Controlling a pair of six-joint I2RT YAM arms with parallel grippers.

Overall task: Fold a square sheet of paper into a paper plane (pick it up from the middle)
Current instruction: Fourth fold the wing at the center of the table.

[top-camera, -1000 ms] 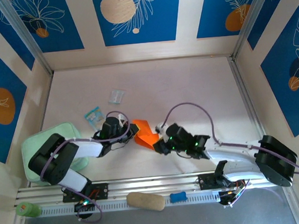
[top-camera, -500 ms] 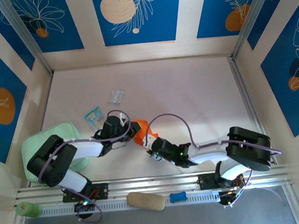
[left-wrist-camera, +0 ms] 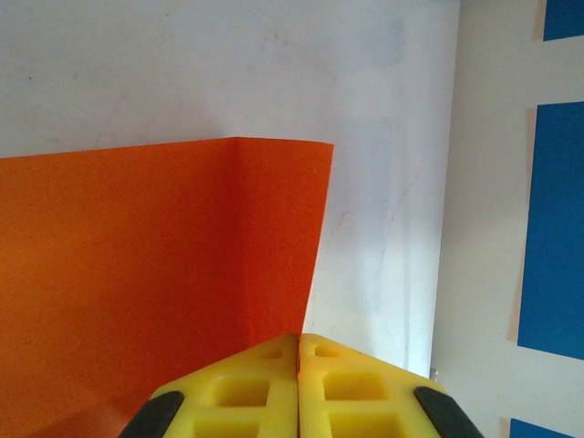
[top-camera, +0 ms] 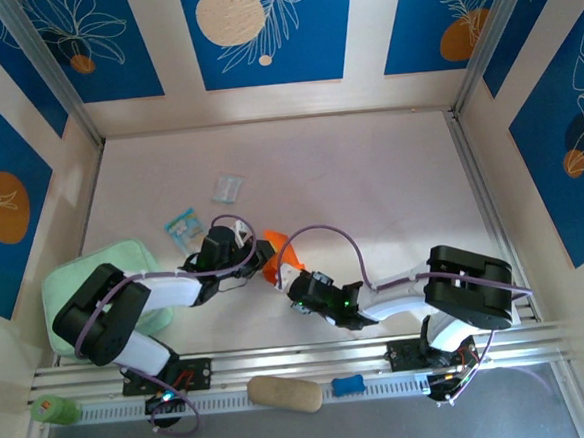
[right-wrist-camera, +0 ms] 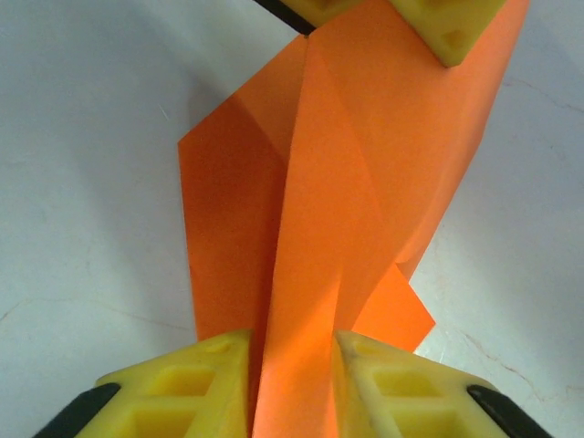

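Note:
The square sheet of paper (top-camera: 278, 251) is bright orange, creased into upright flaps, and lifted between both grippers at the table's middle front. My left gripper (top-camera: 261, 253) is shut on its left edge; in the left wrist view the yellow fingertips (left-wrist-camera: 265, 365) meet with the paper (left-wrist-camera: 137, 274) pinched in their seam. My right gripper (top-camera: 294, 280) is part open around the near end: in the right wrist view a raised fold of the paper (right-wrist-camera: 365, 164) fills the gap of the right gripper (right-wrist-camera: 292, 360). The left arm's fingers (right-wrist-camera: 447, 32) show at that view's top. No dart-shaped paper plane is in view.
A mint green pad (top-camera: 125, 266) lies under the left arm. A blue-and-white packet (top-camera: 182, 225) and a clear wrapper (top-camera: 227, 187) lie behind the grippers. On the front rail sit a tan object (top-camera: 284, 393), a blue piece (top-camera: 349, 384) and a green item (top-camera: 45, 409).
My right gripper has moved down and turned at the paper's near end, still part open around a fold. The paper is bunched tighter. The left gripper stays at the left edge.

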